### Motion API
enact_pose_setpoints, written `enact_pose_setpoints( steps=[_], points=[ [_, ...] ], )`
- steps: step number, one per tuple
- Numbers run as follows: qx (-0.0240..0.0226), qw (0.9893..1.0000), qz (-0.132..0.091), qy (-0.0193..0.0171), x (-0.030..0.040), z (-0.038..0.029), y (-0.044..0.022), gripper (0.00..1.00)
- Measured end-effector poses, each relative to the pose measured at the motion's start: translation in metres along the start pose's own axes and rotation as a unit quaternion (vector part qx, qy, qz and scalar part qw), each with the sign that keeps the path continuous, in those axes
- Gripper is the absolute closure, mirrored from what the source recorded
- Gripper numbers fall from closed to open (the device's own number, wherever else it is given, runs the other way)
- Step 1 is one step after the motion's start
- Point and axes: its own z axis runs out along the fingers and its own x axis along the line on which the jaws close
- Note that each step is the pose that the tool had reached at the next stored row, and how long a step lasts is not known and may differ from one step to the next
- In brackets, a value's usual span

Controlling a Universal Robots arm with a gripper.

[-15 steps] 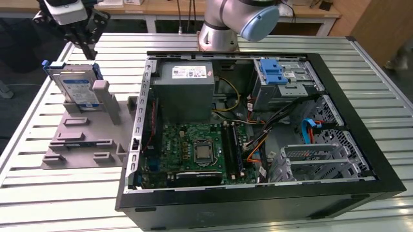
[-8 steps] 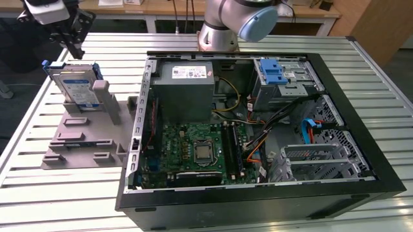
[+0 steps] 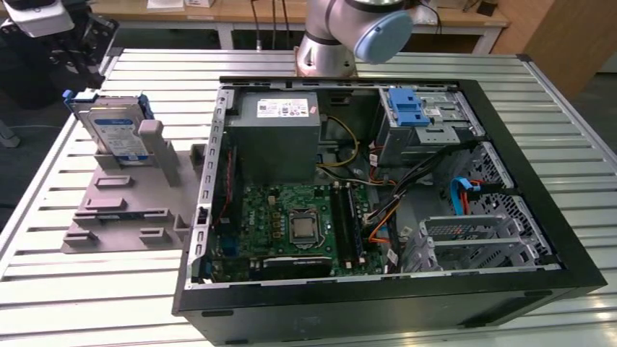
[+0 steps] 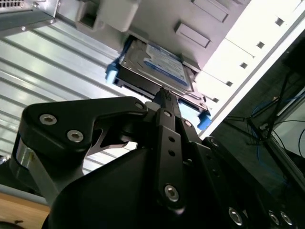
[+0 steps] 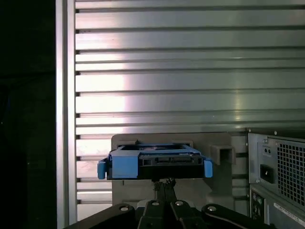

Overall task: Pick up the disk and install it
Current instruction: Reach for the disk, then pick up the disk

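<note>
Blue-framed disk [image 5: 155, 162], edge-on in first wrist view

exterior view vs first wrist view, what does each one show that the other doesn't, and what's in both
Exterior view adds: the inside of the open computer case, with its motherboard, grey power supply and blue drive bay, plus the arm's base.

First wrist view adds: the gripper, close by the near edge of the disk; contact cannot be told.

Both: the disk standing on edge in the grey fixture on the slatted table, with the case beside it.
</note>
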Motion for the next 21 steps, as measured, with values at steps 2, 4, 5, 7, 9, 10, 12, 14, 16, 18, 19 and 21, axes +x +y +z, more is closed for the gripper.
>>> enact_pose_setpoints(
  steps=[2, 4, 5, 7, 9, 10, 12, 14, 16, 18, 19, 21],
  points=[
    [0.0001, 1.0, 0.0, 0.0009, 0.0079, 0.0006, 0.0007, 0.89],
    [0.0001, 1.0, 0.0, 0.0016, 0.0147, 0.0012, 0.0012, 0.89],
    [0.0001, 1.0, 0.0, 0.0019, 0.0172, 0.0014, 0.0014, 0.89],
    [0.0001, 1.0, 0.0, 0.0027, 0.0196, 0.0018, 0.0016, 0.89],
    [0.0001, 1.0, 0.0, 0.0029, 0.0198, 0.0018, 0.0015, 0.89],
    [0.0002, 1.0, 0.0, 0.003, 0.0198, 0.0017, 0.0015, 0.89],
    [0.0001, 1.0, 0.0, 0.003, 0.02, 0.0018, 0.0016, 0.89],
    [0.0001, 1.0, 0.0, 0.003, 0.02, 0.0018, 0.0016, 0.89],
    [0.0001, 1.0, 0.0, 0.003, 0.02, 0.0018, 0.0016, 0.89],
    [0.0001, 1.0, 0.0, 0.003, 0.0201, 0.0018, 0.0016, 0.89],
    [0.0001, 1.0, 0.0, 0.003, 0.0201, 0.0018, 0.0016, 0.89],
    [0.0001, 1.0, 0.0, 0.003, 0.0201, 0.0017, 0.0016, 0.89]
  ],
)
